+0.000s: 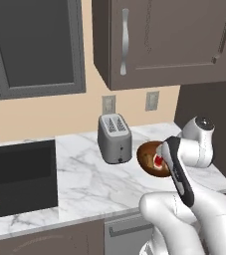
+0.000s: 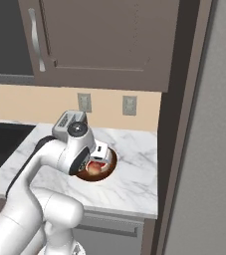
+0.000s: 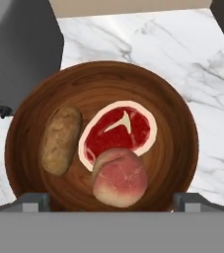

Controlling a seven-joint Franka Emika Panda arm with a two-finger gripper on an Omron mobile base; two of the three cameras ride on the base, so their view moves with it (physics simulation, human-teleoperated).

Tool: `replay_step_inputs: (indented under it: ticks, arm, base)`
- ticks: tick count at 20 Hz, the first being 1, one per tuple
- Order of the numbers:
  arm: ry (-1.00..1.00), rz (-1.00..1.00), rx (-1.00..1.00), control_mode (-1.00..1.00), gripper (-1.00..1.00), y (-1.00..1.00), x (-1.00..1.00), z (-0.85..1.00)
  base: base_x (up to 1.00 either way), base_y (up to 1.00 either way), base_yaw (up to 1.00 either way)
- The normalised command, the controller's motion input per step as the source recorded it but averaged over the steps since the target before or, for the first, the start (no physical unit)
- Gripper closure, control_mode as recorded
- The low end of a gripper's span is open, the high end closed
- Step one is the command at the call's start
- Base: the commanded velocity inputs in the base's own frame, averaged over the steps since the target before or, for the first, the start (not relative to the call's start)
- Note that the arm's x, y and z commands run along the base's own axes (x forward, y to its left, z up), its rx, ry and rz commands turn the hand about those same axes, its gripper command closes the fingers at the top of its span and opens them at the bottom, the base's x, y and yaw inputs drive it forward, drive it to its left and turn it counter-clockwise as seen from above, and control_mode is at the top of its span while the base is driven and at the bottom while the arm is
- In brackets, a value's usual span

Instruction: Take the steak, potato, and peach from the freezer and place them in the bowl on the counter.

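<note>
Gripper (image 3: 111,200): your jaws stand wide apart, holding nothing, above the bowl (image 3: 177,148).
Peach (image 3: 119,177): between your fingertips, lying on the steak (image 3: 118,132).
Potato (image 3: 61,140): beside the steak, in the bowl.
Tabletop (image 3: 182,54): under the bowl.

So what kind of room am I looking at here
A home kitchen, by the look of it: a marble counter with a toaster and a black sink, dark wall cabinets above, and a wooden bowl of food.

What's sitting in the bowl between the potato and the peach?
In the hand view, the steak lies between potato and peach, inside the bowl.
</note>
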Motion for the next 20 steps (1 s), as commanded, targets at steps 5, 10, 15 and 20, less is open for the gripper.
replay_step_inputs:
  ticks: [5,10,15,20]
  arm:
    - [-0.07,0.0,-0.02,-1.0,-1.0,0.33,-0.33,0.29]
    - [-0.04,0.0,0.0,-1.0,-1.0,0.15,-0.22,0.51]
    - [-0.02,0.0,0.0,-1.0,-1.0,0.04,-0.26,0.57]
    - [-0.01,0.0,0.0,-1.0,-1.0,0.01,-0.3,0.54]
  base:
    - [0.0,0.0,0.0]
    - [0.0,0.0,0.0]
    - [0.0,0.0,0.0]
    - [0.0,0.0,0.0]
